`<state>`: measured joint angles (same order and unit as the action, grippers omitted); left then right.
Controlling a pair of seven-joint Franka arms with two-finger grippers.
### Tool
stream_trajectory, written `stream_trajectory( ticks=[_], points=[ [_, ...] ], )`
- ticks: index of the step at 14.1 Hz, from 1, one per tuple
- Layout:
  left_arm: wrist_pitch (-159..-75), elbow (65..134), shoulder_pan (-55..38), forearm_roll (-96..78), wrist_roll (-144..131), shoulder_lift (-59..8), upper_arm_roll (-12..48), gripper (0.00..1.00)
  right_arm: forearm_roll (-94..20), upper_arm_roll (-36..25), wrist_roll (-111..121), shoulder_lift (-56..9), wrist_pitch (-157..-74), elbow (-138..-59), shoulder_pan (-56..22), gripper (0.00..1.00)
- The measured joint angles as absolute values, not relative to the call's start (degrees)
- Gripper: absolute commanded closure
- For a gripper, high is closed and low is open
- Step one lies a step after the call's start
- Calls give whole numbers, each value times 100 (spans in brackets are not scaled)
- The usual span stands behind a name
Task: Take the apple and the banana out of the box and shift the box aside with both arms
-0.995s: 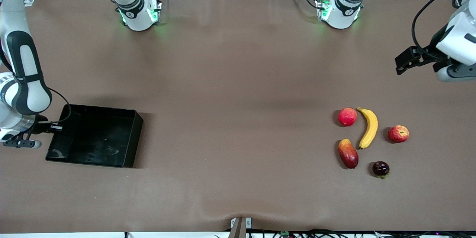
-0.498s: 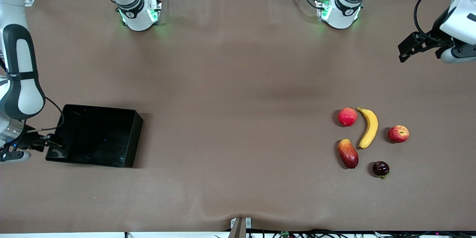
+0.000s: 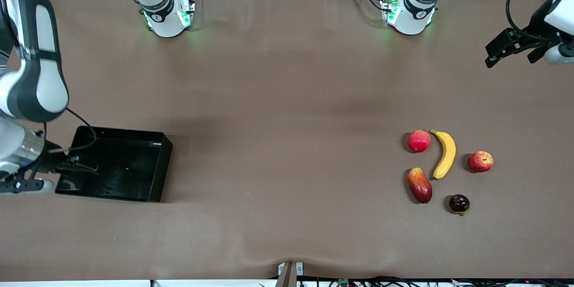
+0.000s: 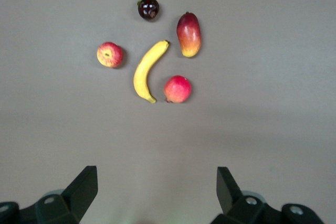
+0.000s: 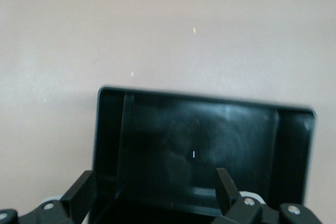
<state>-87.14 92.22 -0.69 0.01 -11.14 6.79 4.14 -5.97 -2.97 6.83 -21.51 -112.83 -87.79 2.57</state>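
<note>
the right gripper hangs with its fingers spread wide over the edge of the black tray at the right arm's end of the table, holding nothing. the left gripper is up over bare table at the left arm's end, fingers wide and empty; the banana and apple lie well apart from it, nearer the front camera.

No readable text or labels anywhere.
</note>
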Motion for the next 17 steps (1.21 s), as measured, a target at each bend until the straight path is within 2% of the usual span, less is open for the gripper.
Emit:
stream_trajectory(
  ticks=[5,8,13,17],
  points=[
    [-8623,9115,181,-62,-1102,686,379,0,-398,-291,-76,-851,-10104,-9401,113,0],
    [-8614,9103,184,-62,-1102,673,375,0,-374,-289,-384,-306,-9521,-9544,21,0],
    [-8359,8978,166,-62,-1102,612,414,0,-346,-358,-405,278,-8863,-9566,32,0],
    [-8280,8856,178,-62,-1102,608,409,0,-341,-350,-407,421,-8730,-9580,29,0]
  ],
)
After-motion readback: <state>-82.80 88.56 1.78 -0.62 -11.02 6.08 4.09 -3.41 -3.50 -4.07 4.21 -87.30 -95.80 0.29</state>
